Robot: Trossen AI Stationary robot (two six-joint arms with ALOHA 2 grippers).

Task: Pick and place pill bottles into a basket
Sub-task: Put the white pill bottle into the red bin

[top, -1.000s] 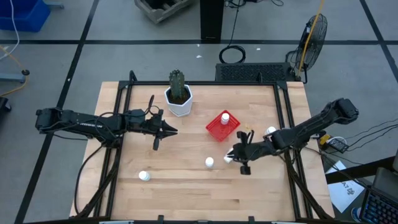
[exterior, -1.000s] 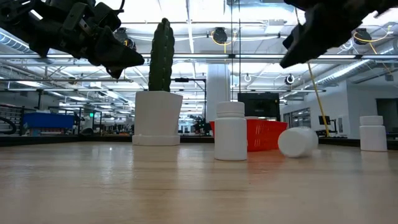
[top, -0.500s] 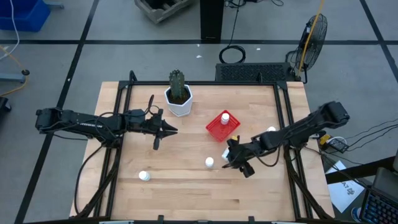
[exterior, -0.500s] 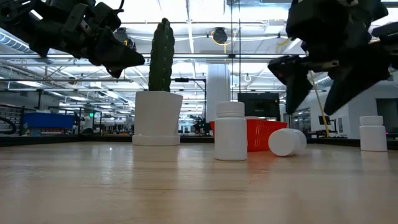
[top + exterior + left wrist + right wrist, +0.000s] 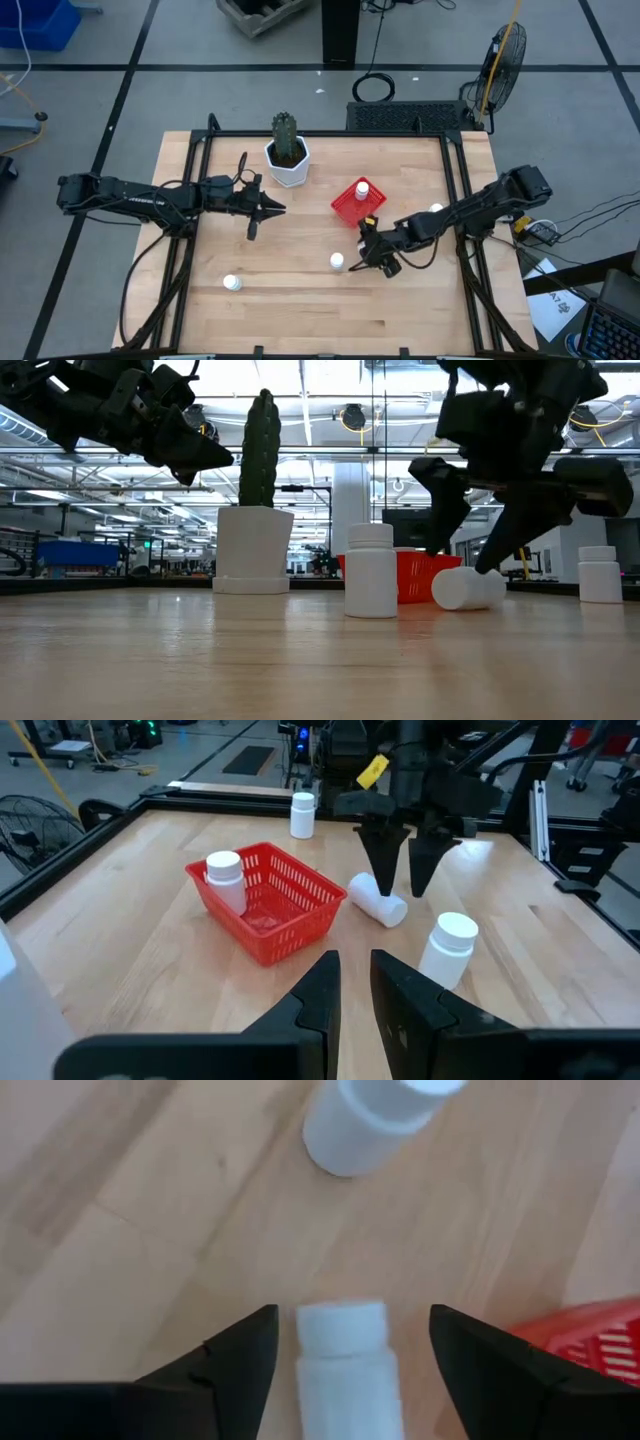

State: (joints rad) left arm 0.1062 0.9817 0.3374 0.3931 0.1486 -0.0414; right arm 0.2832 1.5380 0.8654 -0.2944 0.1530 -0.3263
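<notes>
A pill bottle (image 5: pixel 345 1355) lies on its side on the wood just near of the red basket (image 5: pixel 290 910). My right gripper (image 5: pixel 370 250) is open and lowered over it, one finger on either side, with gaps showing. A second bottle (image 5: pixel 224 880) stands in the basket. Three more stand upright on the table: one (image 5: pixel 338 262) just left of my right gripper, one (image 5: pixel 232 283) near the front left, one (image 5: pixel 436 210) at the right. My left gripper (image 5: pixel 278 210) hovers shut, holding nothing, left of the basket.
A white faceted pot with a green cactus (image 5: pixel 287 160) stands at the far side, left of the basket. Black rails (image 5: pixel 465 200) run along the table's left and right sides. Bare wood lies along the near edge.
My right gripper has opened and moved toward the table's left edge and down, coming over the lying pill bottle. That bottle has shifted a little on the table.
</notes>
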